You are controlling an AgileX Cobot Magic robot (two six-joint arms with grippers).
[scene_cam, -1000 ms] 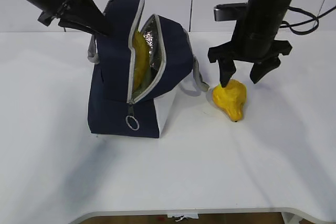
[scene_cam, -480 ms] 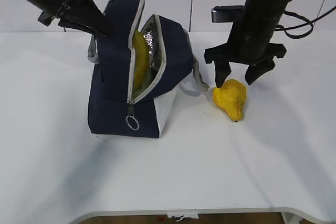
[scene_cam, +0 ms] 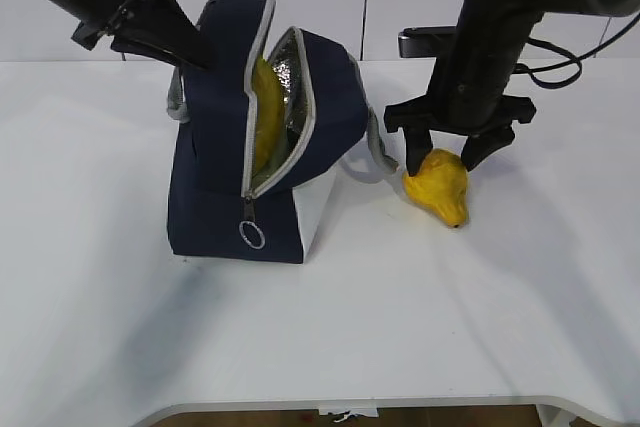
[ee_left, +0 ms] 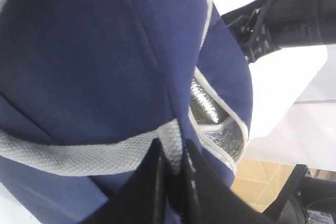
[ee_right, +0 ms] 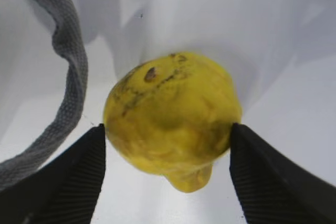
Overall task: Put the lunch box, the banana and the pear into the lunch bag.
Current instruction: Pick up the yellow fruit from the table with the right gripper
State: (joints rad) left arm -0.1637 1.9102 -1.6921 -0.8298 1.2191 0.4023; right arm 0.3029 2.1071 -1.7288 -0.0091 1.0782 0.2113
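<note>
The navy lunch bag (scene_cam: 215, 162) stands left of centre with its zipper open. The banana (scene_cam: 264, 112) stands upright inside against the silver lining (ee_left: 210, 111). My left gripper (scene_cam: 196, 59) is shut on the bag's grey webbing handle (ee_left: 79, 153) at the top left; in the left wrist view this gripper (ee_left: 173, 150) pinches the strap. The pear (scene_cam: 438, 187) lies on the table right of the bag. My right gripper (scene_cam: 444, 154) is open and straddles the pear (ee_right: 170, 111), one pad (ee_right: 86, 169) on each side. The lunch box is out of view.
The bag's other grey handle (scene_cam: 378, 152) loops onto the white table (scene_cam: 400, 317) just left of the pear, and it shows beside the left finger as the strap (ee_right: 68, 72). A ring pull (scene_cam: 252, 235) hangs at the bag's front.
My right gripper has come down and a little left, so its open fingers now flank the pear. The left gripper and the bag have stayed put; the pear has turned a little.
</note>
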